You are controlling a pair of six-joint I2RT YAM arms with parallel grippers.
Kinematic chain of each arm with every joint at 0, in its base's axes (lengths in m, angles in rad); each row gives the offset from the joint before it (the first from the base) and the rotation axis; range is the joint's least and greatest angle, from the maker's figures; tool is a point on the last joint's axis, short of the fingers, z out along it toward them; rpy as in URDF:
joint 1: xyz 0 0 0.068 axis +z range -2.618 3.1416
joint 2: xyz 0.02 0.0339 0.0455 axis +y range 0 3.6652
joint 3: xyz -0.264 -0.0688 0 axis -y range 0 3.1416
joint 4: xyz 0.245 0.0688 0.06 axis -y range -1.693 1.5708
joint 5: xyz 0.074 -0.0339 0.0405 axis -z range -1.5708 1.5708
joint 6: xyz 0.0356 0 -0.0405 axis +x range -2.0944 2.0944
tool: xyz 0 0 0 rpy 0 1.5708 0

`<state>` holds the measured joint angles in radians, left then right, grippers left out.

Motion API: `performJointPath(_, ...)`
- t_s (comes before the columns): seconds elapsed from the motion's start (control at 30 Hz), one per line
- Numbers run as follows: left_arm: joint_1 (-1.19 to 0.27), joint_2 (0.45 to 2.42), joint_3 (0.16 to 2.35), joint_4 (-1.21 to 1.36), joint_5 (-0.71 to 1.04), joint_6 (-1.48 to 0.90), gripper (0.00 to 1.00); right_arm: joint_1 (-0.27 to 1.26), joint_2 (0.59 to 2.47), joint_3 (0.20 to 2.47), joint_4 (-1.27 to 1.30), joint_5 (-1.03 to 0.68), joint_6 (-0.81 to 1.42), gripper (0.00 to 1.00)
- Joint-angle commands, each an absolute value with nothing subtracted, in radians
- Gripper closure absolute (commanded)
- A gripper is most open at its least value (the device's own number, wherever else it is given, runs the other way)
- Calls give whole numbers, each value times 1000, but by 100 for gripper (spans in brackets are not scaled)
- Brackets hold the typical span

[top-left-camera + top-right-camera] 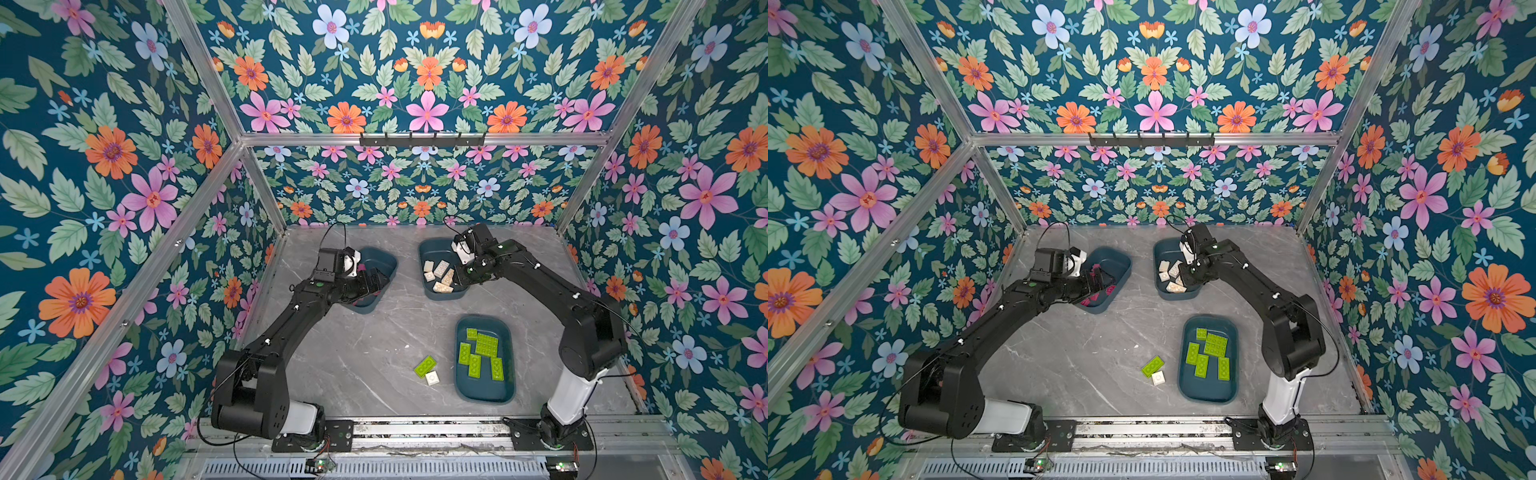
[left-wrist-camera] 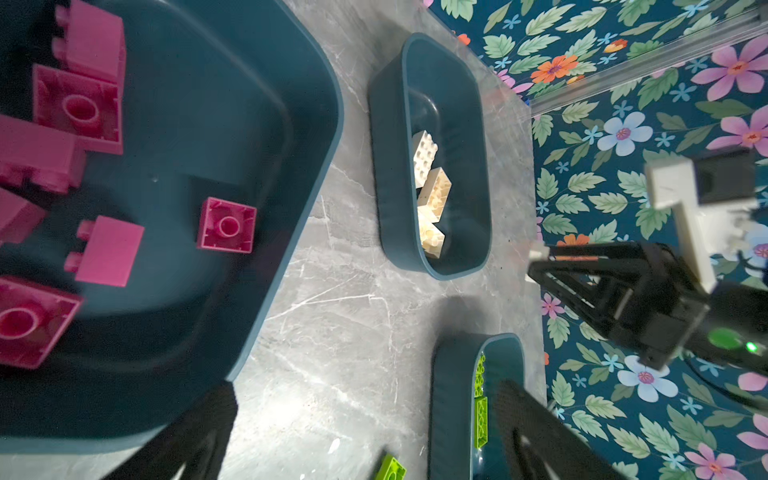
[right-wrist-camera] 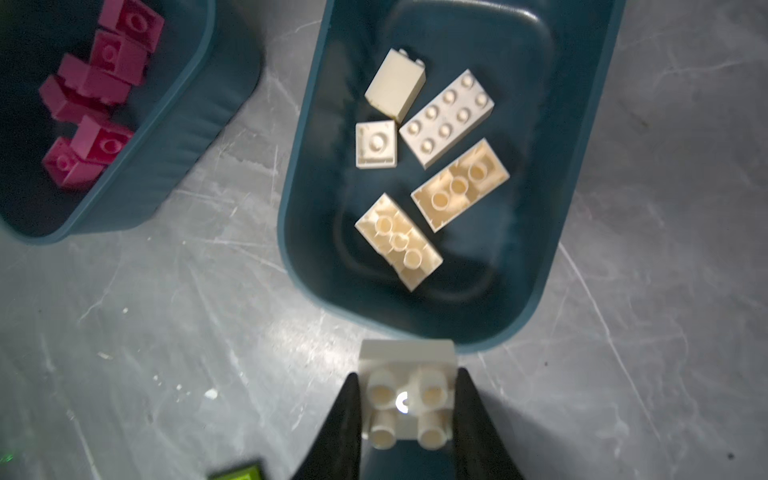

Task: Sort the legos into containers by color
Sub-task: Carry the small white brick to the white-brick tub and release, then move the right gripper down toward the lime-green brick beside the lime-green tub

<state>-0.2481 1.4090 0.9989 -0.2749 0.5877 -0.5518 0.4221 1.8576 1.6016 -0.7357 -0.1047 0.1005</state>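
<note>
Pinched across flat sides in clenched right claw [image 3: 407,374], light, stiff, slick cream brick [image 3: 405,401] hovering at cream tub's [image 3: 316,124] near rim; left claw [image 2: 365,388] splayed, seemingly empty, over pink tub [image 2: 320,124].

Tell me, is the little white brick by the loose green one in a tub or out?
Out. The little white brick lies on the table beside the loose green brick, outside the green-filled tub.

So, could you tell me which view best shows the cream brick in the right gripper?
The right wrist view: the cream brick, studs toward the camera, sits clamped in the right gripper. The left wrist view shows only pale slivers at the gripper's tip; both top views hide it behind the arm.
</note>
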Motion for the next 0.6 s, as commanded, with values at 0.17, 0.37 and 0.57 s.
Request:
performJointPath(0.17,-251,1407,997,-243,595,-572,1,396,2056,1762,-777,-46,52,72)
performJointPath(0.37,-251,1416,999,-253,590,-562,1,394,2112,1781,-806,-18,34,65)
performJointPath(0.57,-251,1428,1021,-289,587,-535,1,394,2081,1769,-831,-57,19,48)
